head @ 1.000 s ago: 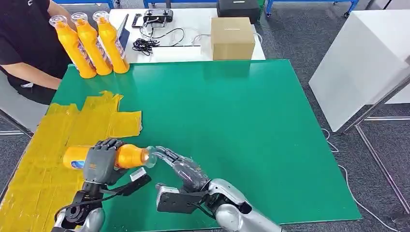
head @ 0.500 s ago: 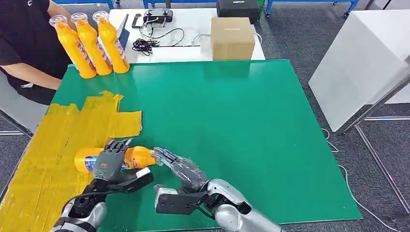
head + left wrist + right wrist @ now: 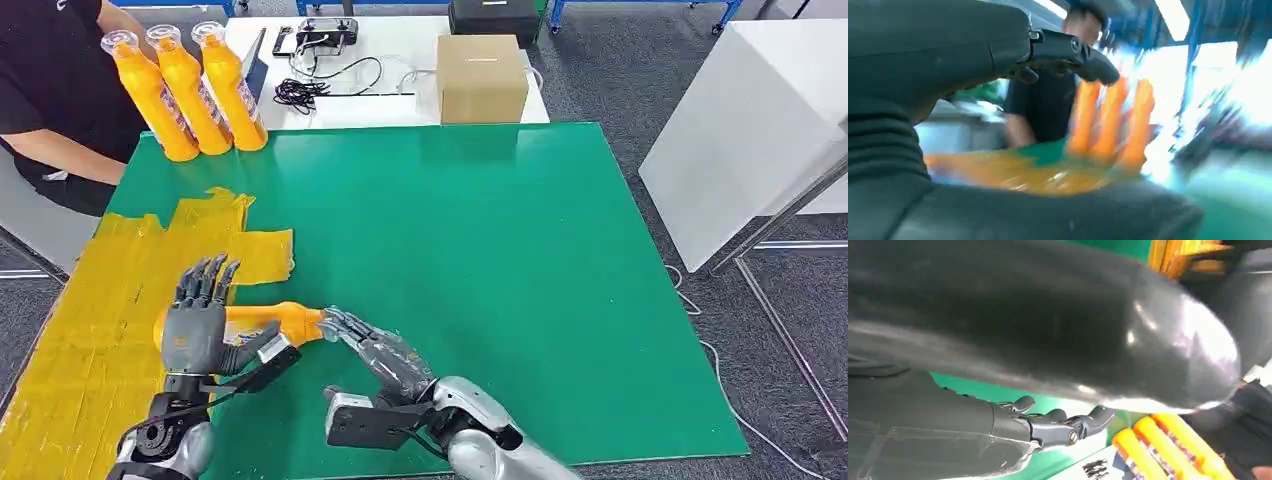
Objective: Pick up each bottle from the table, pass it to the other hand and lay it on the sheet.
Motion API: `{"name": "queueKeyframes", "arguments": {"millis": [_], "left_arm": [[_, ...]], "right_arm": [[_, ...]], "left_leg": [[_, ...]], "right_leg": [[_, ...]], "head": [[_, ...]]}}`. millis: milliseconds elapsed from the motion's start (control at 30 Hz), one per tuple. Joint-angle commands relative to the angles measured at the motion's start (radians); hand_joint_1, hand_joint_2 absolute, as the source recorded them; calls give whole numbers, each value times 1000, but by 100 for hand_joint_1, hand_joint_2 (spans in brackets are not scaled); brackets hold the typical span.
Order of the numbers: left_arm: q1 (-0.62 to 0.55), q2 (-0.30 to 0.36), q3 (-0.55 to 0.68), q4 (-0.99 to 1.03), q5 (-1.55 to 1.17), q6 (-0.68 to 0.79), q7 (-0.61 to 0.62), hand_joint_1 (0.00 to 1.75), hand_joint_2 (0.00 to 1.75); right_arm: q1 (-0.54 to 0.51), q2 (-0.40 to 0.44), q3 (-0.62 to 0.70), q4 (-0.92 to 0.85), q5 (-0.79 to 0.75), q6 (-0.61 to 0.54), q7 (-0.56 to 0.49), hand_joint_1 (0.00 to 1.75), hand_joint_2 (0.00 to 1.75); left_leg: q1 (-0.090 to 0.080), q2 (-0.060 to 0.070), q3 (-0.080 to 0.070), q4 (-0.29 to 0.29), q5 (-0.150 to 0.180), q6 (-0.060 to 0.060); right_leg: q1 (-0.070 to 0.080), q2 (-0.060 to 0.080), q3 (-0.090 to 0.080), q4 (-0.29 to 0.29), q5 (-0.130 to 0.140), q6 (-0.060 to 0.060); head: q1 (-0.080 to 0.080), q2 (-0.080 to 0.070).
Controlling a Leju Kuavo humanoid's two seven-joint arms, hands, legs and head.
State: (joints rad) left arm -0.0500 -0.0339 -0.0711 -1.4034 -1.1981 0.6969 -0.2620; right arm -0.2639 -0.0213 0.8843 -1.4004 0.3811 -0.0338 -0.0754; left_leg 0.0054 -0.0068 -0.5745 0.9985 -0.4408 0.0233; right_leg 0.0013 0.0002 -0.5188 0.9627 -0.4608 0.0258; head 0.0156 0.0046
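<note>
An orange bottle point(image 3: 278, 319) is on its side in the air above the right edge of the yellow sheet point(image 3: 90, 330), cap pointing right. My left hand point(image 3: 196, 322) stands in front of its body with fingers spread upward and off it, thumb low beside it. My right hand point(image 3: 377, 347) is held above the green mat, its fingertips point(image 3: 333, 320) at the cap, holding nothing. Three more orange bottles point(image 3: 190, 92) stand upright at the far left corner; they appear blurred in the left wrist view as bottles point(image 3: 1109, 125) and in the right wrist view as bottles point(image 3: 1168, 450).
A person in a black shirt point(image 3: 50, 80) sits at the far left beside the standing bottles. Behind the green mat point(image 3: 480, 260) a white table carries a cardboard box point(image 3: 481, 78) and cables point(image 3: 310, 90). A white cabinet point(image 3: 750, 130) stands to the right.
My left hand has let go of the bottle and spread its fingers upward. The bottle has shifted slightly right and is still in the air. My right hand has hardly moved.
</note>
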Motion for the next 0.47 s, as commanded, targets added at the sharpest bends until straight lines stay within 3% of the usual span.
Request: {"name": "queueKeyframes", "arguments": {"millis": [33,133,167,233,300,333,467], "left_arm": [[172,-315,203,-525,702,1,-436,0,0],[189,-251,76,-497,838,1,-427,0,0],[193,-197,10,-492,960,-14,-402,0,0],[216,-137,-76,-491,1147,-143,-374,0,0],[234,-118,-124,-489,1216,-247,-365,0,0],[245,-102,-170,-481,1252,-339,-373,0,0],[246,-94,-221,-445,1219,-375,-377,0,0]], "right_arm": [[201,-62,-130,-187,48,-115,-89,0,0],[226,-63,-139,-192,57,-116,-90,0,0],[235,-59,-147,-190,72,-122,-93,0,0],[271,-35,-185,-208,92,-173,-137,0,0],[301,-14,-217,-238,97,-234,-175,0,0],[319,9,-245,-271,59,-286,-242,0,0],[336,33,-277,-305,27,-341,-275,0,0]], "left_leg": [[0,-3,-1,2,-3,1],[-3,1,4,-1,-3,0],[-2,-1,0,1,-2,1],[-2,-5,0,0,-2,1],[-1,-2,0,-1,-2,1],[-1,-2,2,-1,-2,0],[-1,-3,2,-1,-2,0]], "right_leg": [[0,-3,3,-1,-2,2],[-2,0,4,-2,-2,1],[-2,-1,0,-2,-1,0],[-2,-5,0,-2,-2,0],[-2,-2,0,-2,-1,0],[-1,-2,1,-2,-1,0],[0,-3,2,-2,-2,1]], "head": [[2,0],[-1,0],[0,0],[0,0],[0,0],[0,0],[0,0]]}}
